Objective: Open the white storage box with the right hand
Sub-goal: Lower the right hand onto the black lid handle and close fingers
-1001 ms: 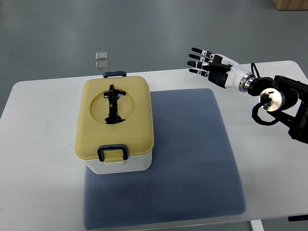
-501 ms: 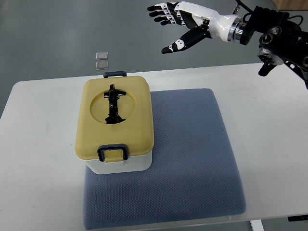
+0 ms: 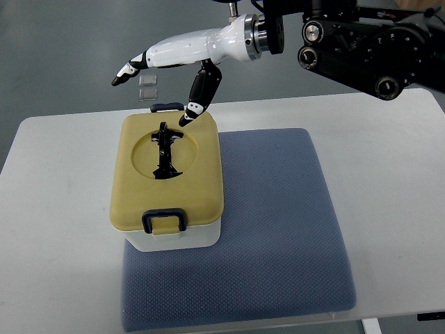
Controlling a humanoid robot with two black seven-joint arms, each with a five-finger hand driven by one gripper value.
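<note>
The white storage box (image 3: 182, 240) stands on the left part of a blue-grey mat (image 3: 278, 229). Its yellow lid (image 3: 198, 177) is on, with a folded black handle (image 3: 164, 151) in a round recess and dark latches at the near side (image 3: 163, 221) and the far side (image 3: 167, 107). My right hand (image 3: 160, 76) reaches in from the upper right and hovers over the box's far edge. Its fingers (image 3: 132, 67) are spread, and the thumb (image 3: 200, 94) points down at the lid's far right corner. It holds nothing.
The mat lies on a white table (image 3: 55, 209). Two small clear squares (image 3: 147, 86) lie on the grey floor beyond the table. The right arm's black joints (image 3: 361, 42) hang over the table's far right.
My right hand has swung up from the table's right side and then left, from above the far edge to over the box's far side.
</note>
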